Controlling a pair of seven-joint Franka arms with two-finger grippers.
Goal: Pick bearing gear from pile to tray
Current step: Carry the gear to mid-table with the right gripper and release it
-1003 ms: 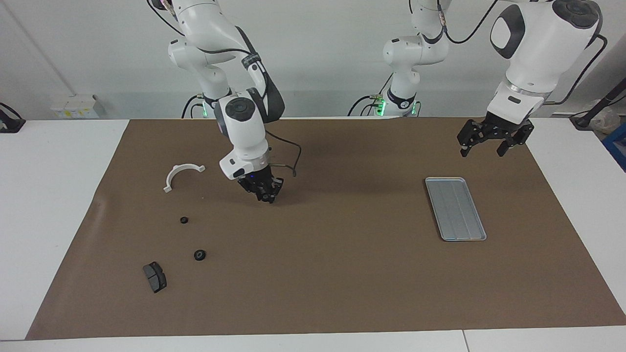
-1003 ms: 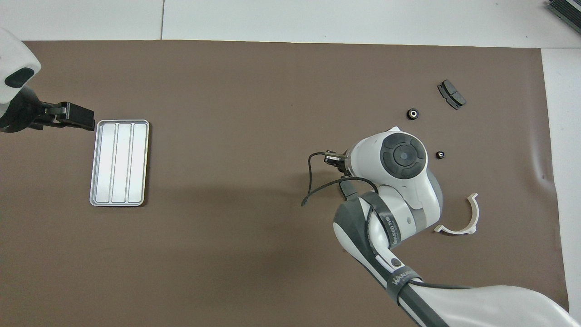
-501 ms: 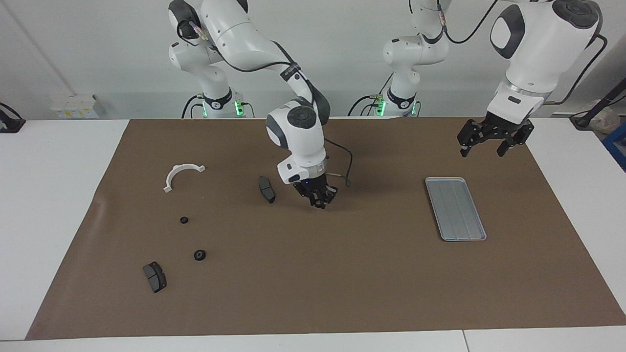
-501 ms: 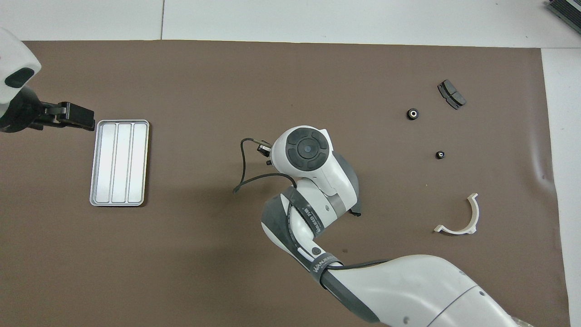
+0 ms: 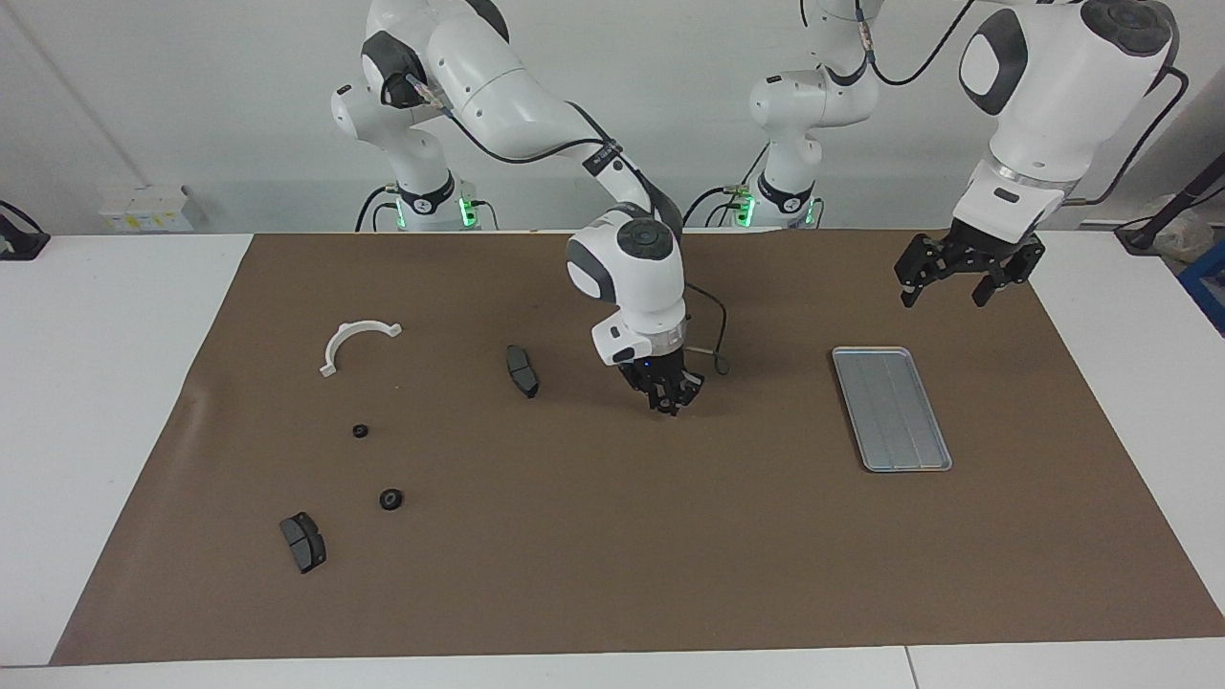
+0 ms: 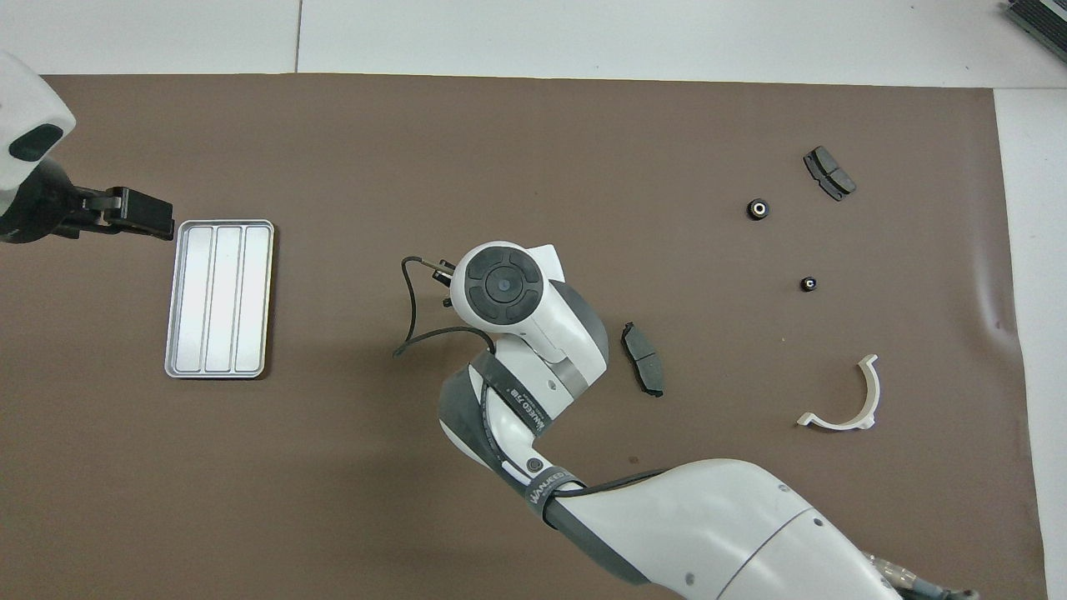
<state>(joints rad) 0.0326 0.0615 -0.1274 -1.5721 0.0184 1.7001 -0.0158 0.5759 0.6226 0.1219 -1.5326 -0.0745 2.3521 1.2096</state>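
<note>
Two small black round bearing rings lie loose in the lower part of the facing view, toward the right arm's end of the table: one (image 5: 360,431) higher in the frame, the other (image 5: 389,499) below it and well apart from it. Neither is in the flat silver-grey metal tray (image 5: 890,407), which sits empty, with lengthwise grooves, toward the left arm's end.

The right gripper (image 5: 670,400) hangs low over bare mat at the frame's centre, between the parts and the tray. Its fingertips are a little way apart; whether a third ring is pinched between them I cannot tell.

If a ring is there, a thin grip on so small a round part could let it slip and roll across the mat. Dropped from a height, it could bounce off the grooved metal and over the shallow rim.

The left gripper (image 5: 962,277) waits with its jaws spread and empty, just above the tray in the frame, so the two arms may crowd each other there.

Two dark grey brake-pad pieces (image 5: 523,370) (image 5: 302,542) and a white half-ring bracket (image 5: 356,343) lie scattered on a brown paper mat (image 5: 612,574). The mat covers a white table (image 5: 96,402) before a plain white wall (image 5: 191,96).
</note>
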